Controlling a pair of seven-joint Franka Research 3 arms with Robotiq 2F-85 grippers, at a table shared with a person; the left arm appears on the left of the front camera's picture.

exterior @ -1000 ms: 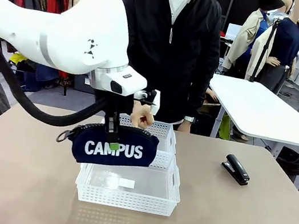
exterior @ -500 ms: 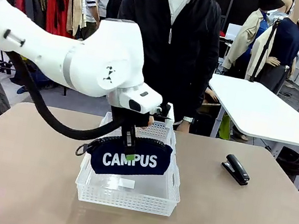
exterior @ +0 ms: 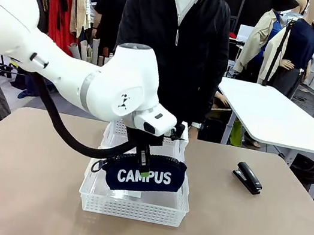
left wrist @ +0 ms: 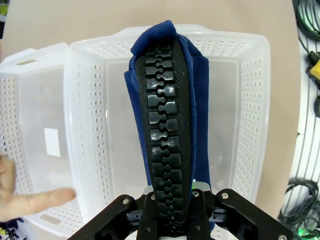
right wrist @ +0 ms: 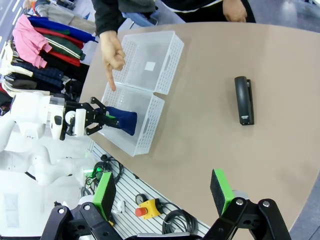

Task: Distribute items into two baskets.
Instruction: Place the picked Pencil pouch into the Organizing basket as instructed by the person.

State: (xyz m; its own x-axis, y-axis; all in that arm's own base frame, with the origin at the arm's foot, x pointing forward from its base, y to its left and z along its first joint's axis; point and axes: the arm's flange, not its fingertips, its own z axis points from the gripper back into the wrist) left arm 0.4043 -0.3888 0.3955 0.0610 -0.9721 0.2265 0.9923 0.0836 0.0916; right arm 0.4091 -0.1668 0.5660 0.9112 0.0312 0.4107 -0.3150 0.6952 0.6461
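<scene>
Front view: navy CAMPUS pouch (exterior: 144,177) hangs lengthwise from the left gripper (exterior: 143,167), which is clamped on its top zip edge. It sits right over the near basket (exterior: 129,207), bottom edge dipped below the rim; can't tell if it touches the basket floor. Far basket (exterior: 119,129) is butted up behind the near one, partly hidden by the arm. Black stapler (exterior: 248,177) lies on the surface (exterior: 24,179) well off to the robot's right, apart from both baskets. Person (exterior: 175,48) stands at the far side.

Left wrist view: looking down the zip, gripper pinching the pouch w/ fingers either side of the black teeth. Near basket below it, far basket next to it w/ a white label (left wrist: 52,141) on its floor. Person's finger (left wrist: 37,200) is at the near basket's rim.

Right wrist view: right gripper (right wrist: 162,192) is up high, jaws spread wide, nothing btwn the green pads. Person's hand (right wrist: 112,50) points down at about where the two baskets meet. Stapler alone on the surface.
</scene>
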